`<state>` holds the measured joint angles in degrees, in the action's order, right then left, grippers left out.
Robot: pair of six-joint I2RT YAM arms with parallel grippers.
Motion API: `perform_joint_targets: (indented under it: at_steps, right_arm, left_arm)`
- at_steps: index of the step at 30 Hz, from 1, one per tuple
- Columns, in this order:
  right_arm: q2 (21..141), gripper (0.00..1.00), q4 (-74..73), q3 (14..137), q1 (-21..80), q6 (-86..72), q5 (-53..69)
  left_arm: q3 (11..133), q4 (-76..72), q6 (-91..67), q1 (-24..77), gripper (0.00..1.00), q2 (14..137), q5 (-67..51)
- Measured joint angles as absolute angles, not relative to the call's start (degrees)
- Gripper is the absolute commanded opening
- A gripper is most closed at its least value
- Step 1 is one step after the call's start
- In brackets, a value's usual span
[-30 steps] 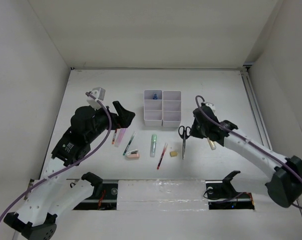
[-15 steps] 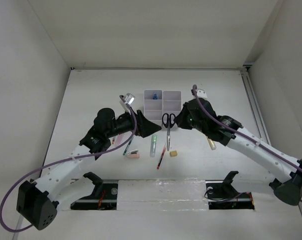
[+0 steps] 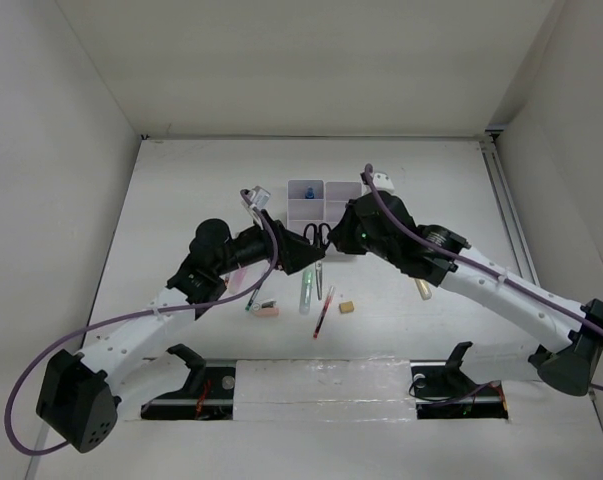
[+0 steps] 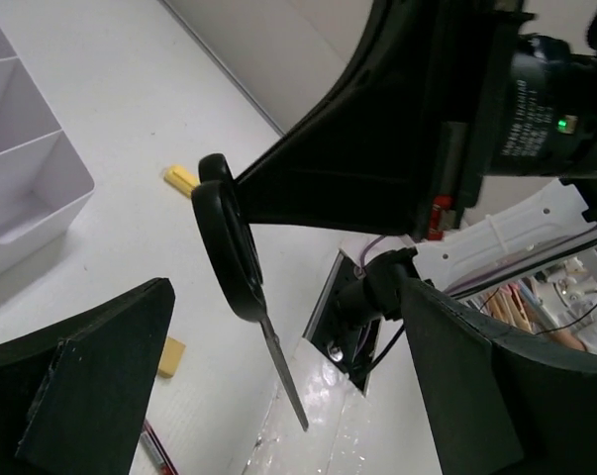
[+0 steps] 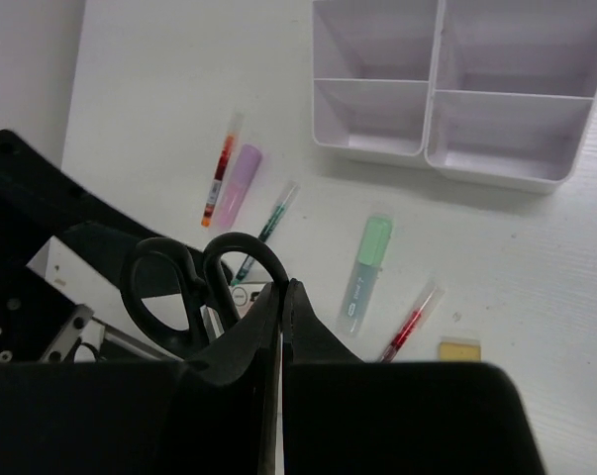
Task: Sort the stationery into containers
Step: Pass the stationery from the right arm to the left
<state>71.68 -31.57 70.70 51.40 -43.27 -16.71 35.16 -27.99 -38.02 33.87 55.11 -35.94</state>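
**Black scissors held in mid-air between the two arms**

White table [image 3: 181, 200] carries the loose stationery in a rough row in front of the organiser [image 3: 341, 195]. Farthest left lie an orange-red pen [image 5: 219, 168] and a pink marker [image 5: 237, 185], side by side. Next comes a slim green pen [image 5: 268, 228], with a pink stapler [image 3: 265, 311] near its lower end.

The left arm [image 3: 211, 265] reaches in over these things, and the left jaws stand wide open. In the left wrist view their two dark fingers [image 4: 90, 396] sit on either side of the scissors [image 4: 234, 252], apart from them. The scissors are off the table, with the blades shut together. The right jaws are clamped shut on the side of one handle loop. In the right wrist view the loops stick out past the fingertips.

On the table near the blades lie a green marker [image 3: 306, 290], a red pen [image 3: 324, 312] and a tan eraser [image 3: 347, 307], all outside the organiser. The organiser sits just behind the scissors in the top view, partly hidden by the right arm [image 3: 451, 265]. A blue-capped tube [image 3: 307, 190] stands in its back left compartment. Farthest right, a yellow tube [image 3: 422, 290] lies on the table just beside the right arm.
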Motion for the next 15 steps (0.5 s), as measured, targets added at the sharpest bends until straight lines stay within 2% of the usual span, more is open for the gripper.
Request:
perform_joint_targets:
  at_steps: [2,6,7,10,11,15]
  right_arm:
    - [72.58,0.00,-31.22,71.26,52.38,-43.27,-16.69]
    - [74.04,0.00,-31.05,71.44,53.78,-43.24,-16.69]
    - [74.28,0.00,-31.07,71.44,53.87,-43.27,-16.69]
    - [74.46,0.00,-31.07,71.53,54.08,-43.24,-16.69]
    - [74.46,0.00,-31.07,71.66,54.11,-43.24,-16.71]
    - [74.43,0.00,-30.87,71.96,54.22,-43.22,-16.69]
  left_arm:
    - [35.16,-28.08,-38.00,33.87,0.89,56.47,-35.75]
    - [35.16,-28.08,-37.85,33.85,0.74,58.59,-35.48]
    - [35.16,-28.05,-37.82,33.85,0.62,58.92,-35.48]
    - [35.16,-28.10,-37.63,33.87,0.43,59.53,-35.31]
    - [35.16,-28.08,-37.63,33.87,0.29,59.64,-35.27]
    - [35.16,-28.14,-37.39,33.87,0.10,59.90,-34.59]
